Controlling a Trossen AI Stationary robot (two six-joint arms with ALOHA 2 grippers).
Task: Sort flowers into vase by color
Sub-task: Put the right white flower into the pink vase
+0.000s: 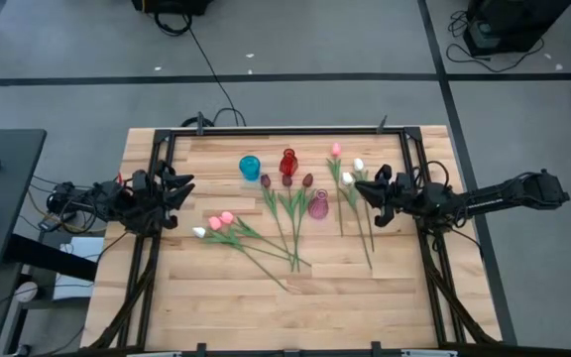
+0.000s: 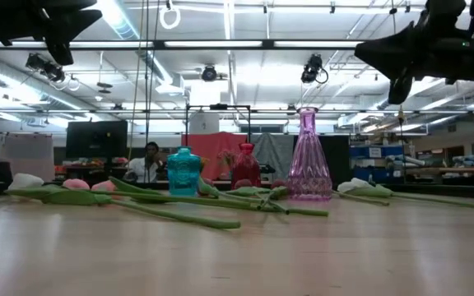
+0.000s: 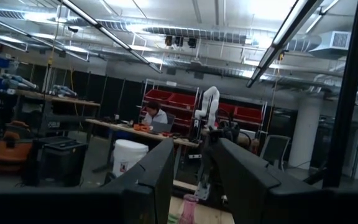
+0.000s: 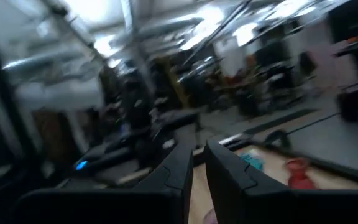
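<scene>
right end effector [image 1: 362, 192]: fingers slightly apart, seemingly empty | flowers [image 1: 287, 203]: thin-stemmed, lying on slatted wood table [image 1: 365, 288]

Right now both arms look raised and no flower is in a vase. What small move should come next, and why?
Probably lower the right gripper toward the white tulips beside it. It hangs above the table with nothing between its fingers, and those flowers lie nearest it. The blue vase, red vase and pink vase hold no stems. The left gripper waits at the table's left side, also empty.
</scene>
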